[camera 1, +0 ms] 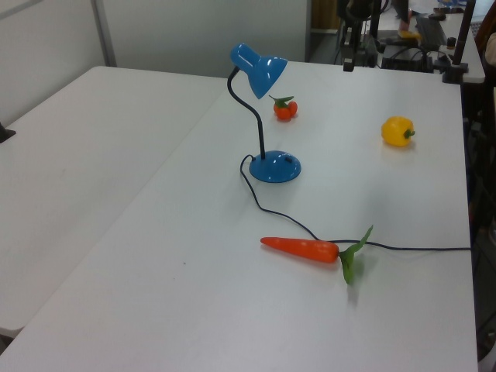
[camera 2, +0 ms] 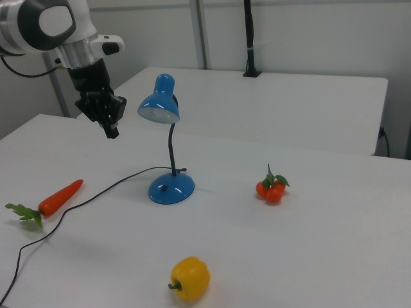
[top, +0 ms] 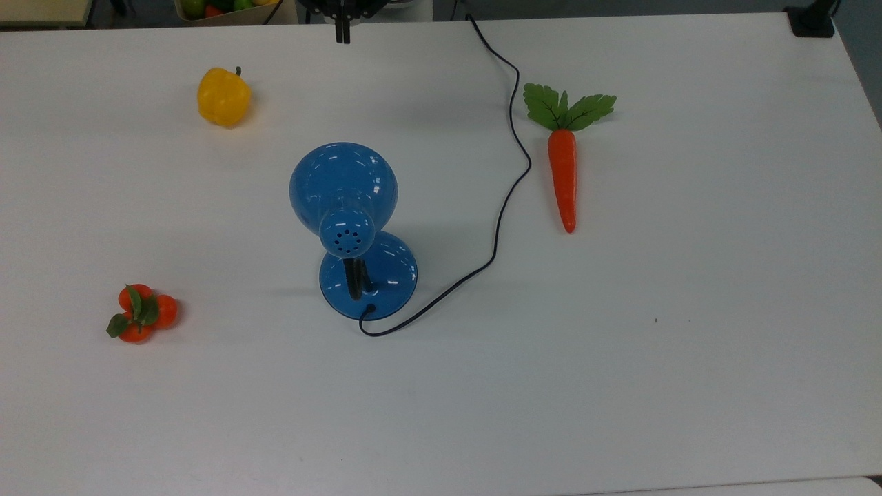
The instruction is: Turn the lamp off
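White table, near edge bare. Tomato cluster with green leaves sits toward the top view's lower left. Lamp stands mid-table: round blue base flat on the surface, black neck curving up, blue dome shade with vent holes tilted down; shade looks unlit. Thin dark cord loops out from the base and runs off the far table edge, passing just beside the carrot, which lies flat, green leaves pointing away. Yellow bell pepper rests at the top view's upper left, well apart from the lamp. Gripper hangs in the air above the far side of the table, well apart from the lamp, jaws together, holding nothing. Beyond the table's far edge, a bin holds green and orange fruit; contents partly cut off.
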Robot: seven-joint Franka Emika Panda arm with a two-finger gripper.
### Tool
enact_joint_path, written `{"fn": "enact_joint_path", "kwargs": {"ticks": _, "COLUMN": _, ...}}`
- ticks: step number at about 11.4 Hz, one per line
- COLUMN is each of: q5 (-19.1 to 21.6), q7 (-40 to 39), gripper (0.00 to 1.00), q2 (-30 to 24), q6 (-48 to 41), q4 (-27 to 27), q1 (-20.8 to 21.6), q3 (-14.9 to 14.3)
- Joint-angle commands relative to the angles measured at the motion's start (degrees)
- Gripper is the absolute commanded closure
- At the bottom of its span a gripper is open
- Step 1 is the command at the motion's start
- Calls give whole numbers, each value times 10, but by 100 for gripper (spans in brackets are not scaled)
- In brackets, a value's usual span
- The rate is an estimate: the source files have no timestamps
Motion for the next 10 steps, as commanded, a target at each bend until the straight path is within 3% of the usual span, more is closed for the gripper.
{"fn": "enact_joint_path", "kwargs": {"ticks": 1, "q5": 10, "q7": 12, "gripper": 48, "q2": -12, "q6": -31, "q4": -6, "q1": 6, "q3": -9}}
{"fn": "enact_joint_path", "kwargs": {"ticks": 3, "q5": 9, "q7": 9, "gripper": 3, "q2": -21, "q6": -39, "q4": -6, "q1": 6, "q3": -10}}
{"fn": "enact_joint_path", "kwargs": {"ticks": 10, "q5": 8, "q7": 11, "gripper": 0, "q2": -32, "q6": -48, "q4": -6, "q1": 3, "q3": -11}}
